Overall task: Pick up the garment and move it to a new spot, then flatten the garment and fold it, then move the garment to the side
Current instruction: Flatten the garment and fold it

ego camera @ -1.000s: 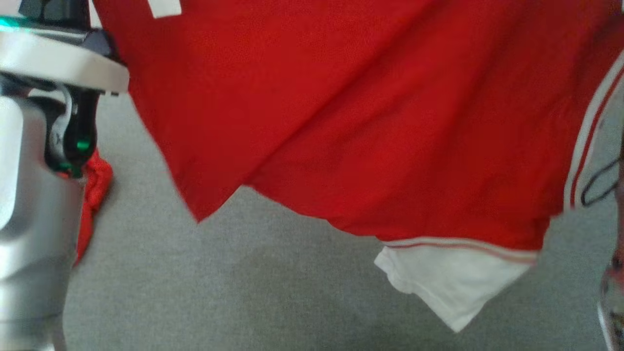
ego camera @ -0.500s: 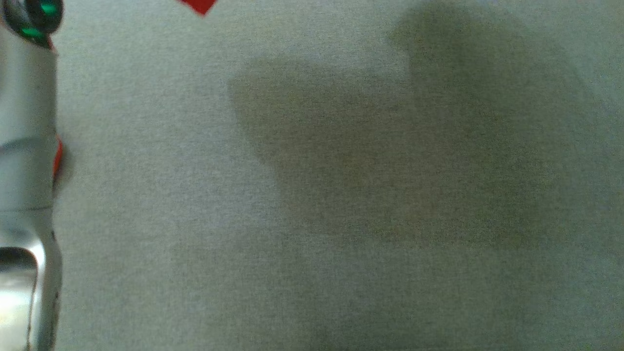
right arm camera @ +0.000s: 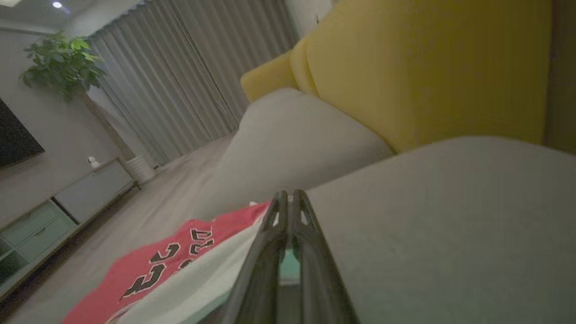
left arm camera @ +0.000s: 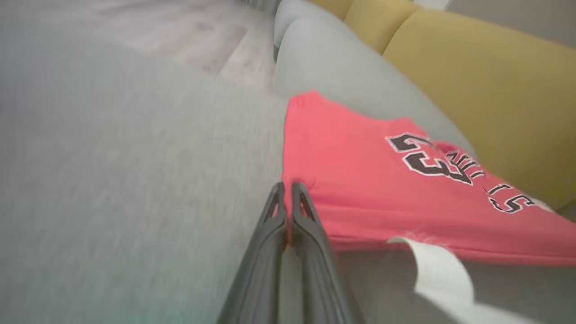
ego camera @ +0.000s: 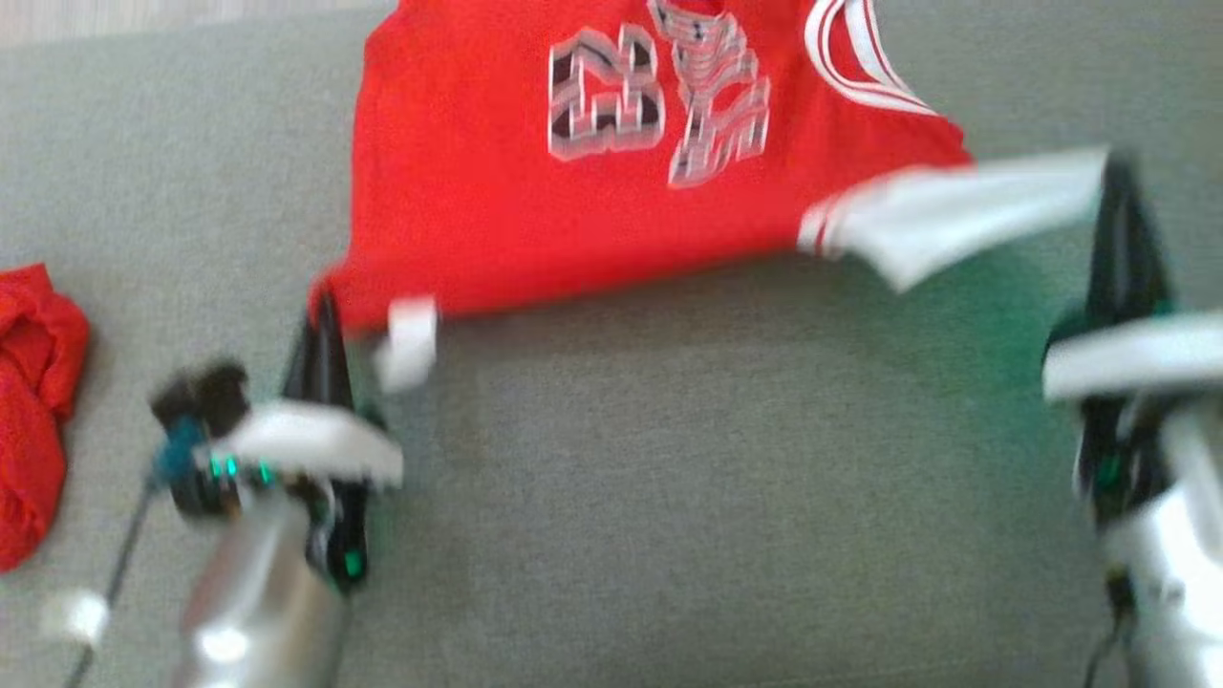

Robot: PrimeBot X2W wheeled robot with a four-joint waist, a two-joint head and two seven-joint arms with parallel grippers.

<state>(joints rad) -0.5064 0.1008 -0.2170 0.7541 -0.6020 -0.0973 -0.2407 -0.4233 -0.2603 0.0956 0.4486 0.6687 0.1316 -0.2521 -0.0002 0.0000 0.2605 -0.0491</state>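
The left hand (ego camera: 323, 311) is clenched on the near left corner of the garment (ego camera: 478, 191), its two fingers pressed together over the red hem. The right hand (ego camera: 1120, 177) is likewise clamped shut, gripping the white part at the garment's right end and drawing it out taut. Between the two hands the red jersey hangs stretched. Its far portion, printed side up, already lies on the grey sofa seat (ego camera: 669, 478), while the near edge is lifted off it.

This looks like the flattening step: the garment has reached its spot and is being spread. The next move probably calls for both hands to lower together while keeping the near edge tight, so the cloth settles without a crease, and only then to let go. The blur suggests fast motion, so an even pull from both sides matters.

On the near side, the seat is bare and offers ample room to drag the hem closer. On the far side, the seat's edge and the floor lie just beyond the jersey and limit travel that way. A second, bunched red cloth (ego camera: 33, 401) lies well apart at the left, worth avoiding when the garment goes aside.
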